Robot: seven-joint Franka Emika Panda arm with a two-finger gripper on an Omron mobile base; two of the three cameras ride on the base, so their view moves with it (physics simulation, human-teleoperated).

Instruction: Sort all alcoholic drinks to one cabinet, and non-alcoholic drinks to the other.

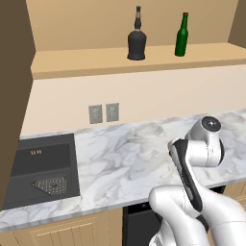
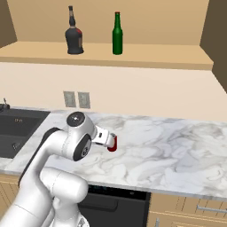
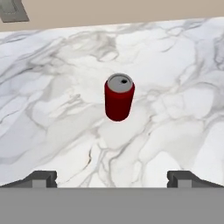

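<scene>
A short red can (image 3: 119, 98) with a silver top stands upright on the marble counter (image 3: 57, 113), and part of it shows past the arm's hand (image 2: 112, 143). My gripper (image 3: 112, 178) hangs above and short of the can, open, its two fingertips (image 3: 41, 178) wide apart with nothing between them. Higher up, a squat black bottle (image 1: 136, 41) (image 2: 74, 36) and a slim green bottle (image 1: 181, 36) (image 2: 117, 34) stand side by side on the floor of an open light-wood wall cabinet (image 1: 86, 61) (image 2: 155, 53).
A dark sink (image 1: 45, 170) is set into the counter at the left. Two grey wall outlets (image 1: 103, 113) sit on the backsplash. The cabinet's open door (image 1: 10, 96) hangs at the left edge. My white arm (image 1: 192, 173) covers the counter's near right part.
</scene>
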